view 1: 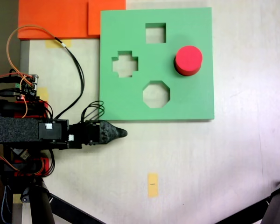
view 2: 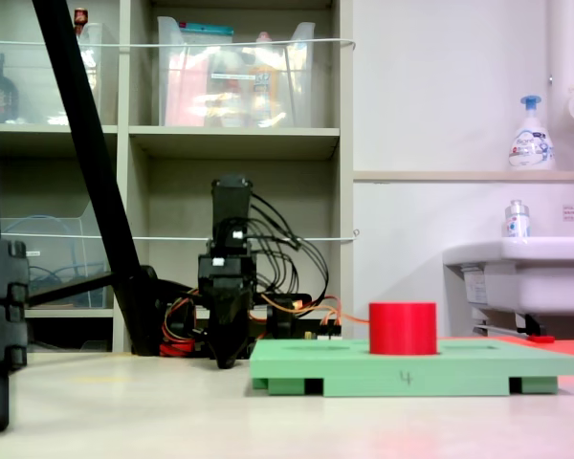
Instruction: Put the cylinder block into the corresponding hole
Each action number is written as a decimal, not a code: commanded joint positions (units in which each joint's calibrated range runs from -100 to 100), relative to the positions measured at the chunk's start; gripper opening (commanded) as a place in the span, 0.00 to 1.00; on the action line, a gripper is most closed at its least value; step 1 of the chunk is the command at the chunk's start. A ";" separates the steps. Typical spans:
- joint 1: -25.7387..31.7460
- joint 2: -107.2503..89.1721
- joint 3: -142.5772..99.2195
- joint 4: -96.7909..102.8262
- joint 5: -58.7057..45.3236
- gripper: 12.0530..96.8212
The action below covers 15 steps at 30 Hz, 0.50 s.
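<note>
The red cylinder (view 1: 188, 59) stands upright on the green board (view 1: 196, 100), well apart from the gripper (view 1: 123, 133), which rests by the board's near edge, jaws seemingly together.

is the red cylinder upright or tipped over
Upright: the red cylinder stands with its flat top level on the green board, and its round top faces upward.

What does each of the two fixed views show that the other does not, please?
A fixed view alone shows the octagonal cutout. Another alone shows the shelves, white sink and soap bottle. Both show the short red foam cylinder upright on the square green foam board, with the black end effector beside the board.
</note>
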 commanded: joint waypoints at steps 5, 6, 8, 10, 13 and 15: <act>-1.76 -0.27 -4.90 4.78 -0.39 0.42; -2.39 -0.27 -4.90 4.88 -0.39 0.42; -2.59 -0.27 -4.90 4.88 -0.10 0.42; -2.59 -0.27 -4.90 4.78 0.15 0.44; -2.49 -0.27 -4.90 5.07 0.15 0.44; -2.49 -0.27 -4.90 5.07 0.15 0.44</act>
